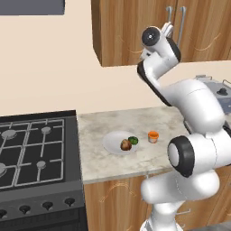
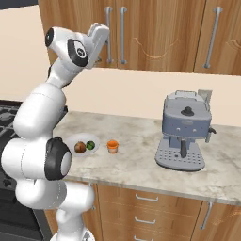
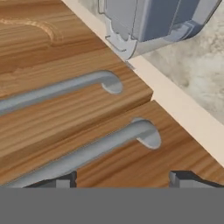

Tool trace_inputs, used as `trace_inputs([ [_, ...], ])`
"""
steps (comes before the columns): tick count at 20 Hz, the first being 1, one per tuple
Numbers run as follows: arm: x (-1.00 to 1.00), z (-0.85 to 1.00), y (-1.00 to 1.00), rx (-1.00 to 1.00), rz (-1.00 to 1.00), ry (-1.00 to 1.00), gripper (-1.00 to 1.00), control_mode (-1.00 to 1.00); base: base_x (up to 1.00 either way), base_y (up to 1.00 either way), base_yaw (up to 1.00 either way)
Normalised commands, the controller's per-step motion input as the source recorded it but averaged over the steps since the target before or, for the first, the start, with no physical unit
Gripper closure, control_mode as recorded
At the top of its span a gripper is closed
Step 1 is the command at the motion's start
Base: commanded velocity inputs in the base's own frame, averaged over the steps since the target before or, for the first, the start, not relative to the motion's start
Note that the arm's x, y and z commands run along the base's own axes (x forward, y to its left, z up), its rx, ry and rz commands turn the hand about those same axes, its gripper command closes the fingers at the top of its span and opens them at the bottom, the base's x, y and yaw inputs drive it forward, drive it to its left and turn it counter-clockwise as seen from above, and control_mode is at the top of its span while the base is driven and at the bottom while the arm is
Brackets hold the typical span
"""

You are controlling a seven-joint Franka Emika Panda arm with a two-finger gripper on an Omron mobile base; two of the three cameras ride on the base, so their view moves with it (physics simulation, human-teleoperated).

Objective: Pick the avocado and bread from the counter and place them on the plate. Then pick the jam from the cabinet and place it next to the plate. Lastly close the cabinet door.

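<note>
Last step in hand: gripper (image 3: pixel 118 177) facing the cabinet (image 2: pixel 155 33) doors by the handles (image 3: pixel 87 151), jaws apart, holding nothing. Avocado (image 1: pixel 133 140) and bread (image 1: pixel 126 145) sitting on the plate (image 1: pixel 113 140), jam (image 1: pixel 153 136) just right. Doors looking shut; next, confirm flush.

Arm raised high, elbow bent, gripper (image 3: pixel 120 179) jaws apart

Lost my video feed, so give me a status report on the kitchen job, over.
Gripper up at cabinet doors, jaws apart, holding nothing. Avocado and bread on plate, jam beside it. Doors look shut; nothing in the way.
</note>
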Motion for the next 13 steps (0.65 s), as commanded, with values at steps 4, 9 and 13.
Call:
trace_inputs([
  [4,0.89,-0.23,-0.48,0.18,0.17,0.02,-1.00,-1.00,0.00,0.00,0.00],
  [9,0.91,-0.56,-0.41,0.17,0.13,0.08,-1.00,-1.00,0.00,0.00,0.00],
  [13,1.00,-0.87,-0.46,0.15,0.12,0.20,-1.00,-1.00,0.00,0.00,0.00],
])
